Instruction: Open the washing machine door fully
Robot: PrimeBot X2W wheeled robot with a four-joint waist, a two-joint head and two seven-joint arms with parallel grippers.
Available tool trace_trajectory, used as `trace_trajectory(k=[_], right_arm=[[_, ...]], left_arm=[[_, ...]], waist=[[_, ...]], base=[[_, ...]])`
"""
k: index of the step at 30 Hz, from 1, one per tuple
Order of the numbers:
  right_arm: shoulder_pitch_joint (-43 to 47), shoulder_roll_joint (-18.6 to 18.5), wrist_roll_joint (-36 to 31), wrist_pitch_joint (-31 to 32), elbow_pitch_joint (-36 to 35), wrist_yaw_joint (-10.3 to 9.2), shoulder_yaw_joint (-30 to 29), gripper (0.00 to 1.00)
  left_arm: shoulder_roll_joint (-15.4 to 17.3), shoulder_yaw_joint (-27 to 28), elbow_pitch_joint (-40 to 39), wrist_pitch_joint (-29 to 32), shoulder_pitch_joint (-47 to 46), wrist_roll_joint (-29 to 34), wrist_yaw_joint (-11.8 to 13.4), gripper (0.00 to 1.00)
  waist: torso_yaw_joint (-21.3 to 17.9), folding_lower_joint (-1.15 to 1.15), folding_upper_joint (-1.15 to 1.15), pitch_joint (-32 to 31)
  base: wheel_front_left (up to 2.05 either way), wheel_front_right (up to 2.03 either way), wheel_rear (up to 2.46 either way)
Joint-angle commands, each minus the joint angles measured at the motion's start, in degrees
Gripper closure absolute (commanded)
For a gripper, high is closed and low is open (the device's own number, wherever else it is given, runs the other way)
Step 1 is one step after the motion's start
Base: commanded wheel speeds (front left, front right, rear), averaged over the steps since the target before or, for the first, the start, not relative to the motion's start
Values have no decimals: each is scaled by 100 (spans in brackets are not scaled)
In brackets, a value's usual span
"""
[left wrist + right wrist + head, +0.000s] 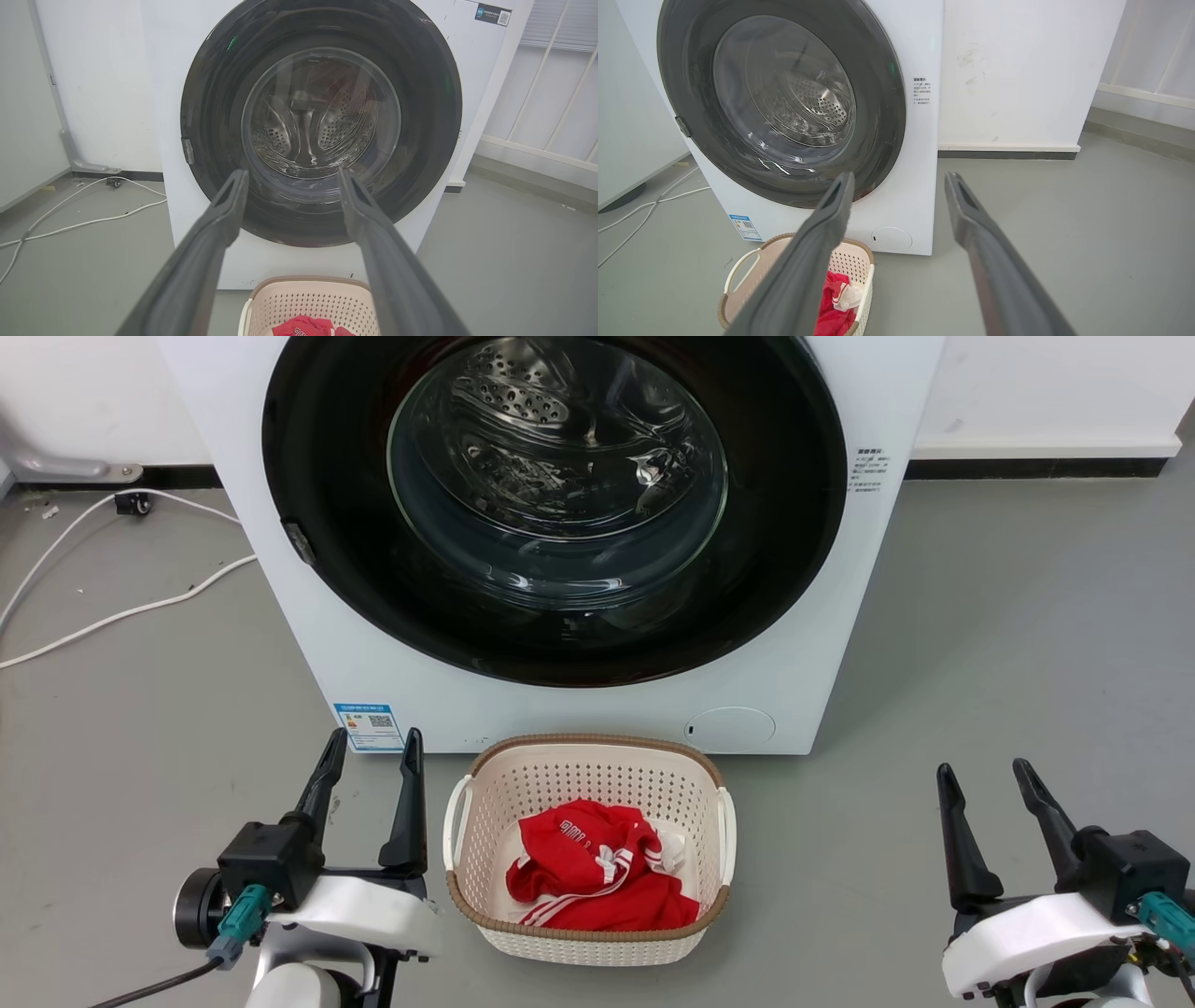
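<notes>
Grey floor (1008,644), head view: washing machine door (555,495) sat shut flush on the machine (280,644), left gripper (373,737) and right gripper (983,767) both spread wide, empty, well short of it. Left wrist view faced the door's small edge tab (188,150); a grip could slip off that glossy rim. Right wrist view had the basket (857,263) near below, easily knocked.

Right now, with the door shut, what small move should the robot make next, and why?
Probably lift the left gripper forward toward the small grey tab on the left edge of the washing machine door. The door sits flush and closed, the gripper is open and well short of it, and the tab looks like the only part to pull. The arm should pass beside the laundry basket.
</notes>
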Motion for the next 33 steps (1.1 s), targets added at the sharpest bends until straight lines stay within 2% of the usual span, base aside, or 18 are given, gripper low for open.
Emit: trace_trajectory(k=[1, 17, 27, 28, 29, 31, 33], right_arm=[[24, 18, -88, -48, -49, 10, 9, 0], [50, 24, -651, -124, -71, 5, 18, 0], [14, 24, -522, -139, 5, 5, 19, 0], [19, 24, -455, -116, 25, 5, 10, 9], [20, 24, -417, -109, 34, 5, 6, 55], [18, 24, -388, -112, 52, 5, 16, 99], [12, 24, -357, -117, 62, 5, 36, 100]], left_arm=[[15, -11, -36, -38, -58, 106, 20, 0], [-7, -24, -18, -204, 8, 683, 45, 0], [-21, 13, 32, -191, 26, 601, 43, 0], [-21, 17, 31, -191, 32, 597, 44, 0], [-22, 20, 31, -191, 38, 594, 44, 0], [-23, 22, 27, -191, 44, 589, 43, 0], [-25, 22, 22, -191, 47, 586, 40, 0]], waist=[[1, 0, 0, 0], [4, 0, 0, 7], [-3, 0, 0, 17], [-6, 0, 0, 17], [-7, 0, 0, 17], [-9, 0, 0, 19], [-10, 0, 0, 21]], base=[[0, 0, 0], [0, 0, 0], [0, 0, 0], [0, 0, 0], [0, 0, 0], [0, 0, 0], [0, 0, 0]])
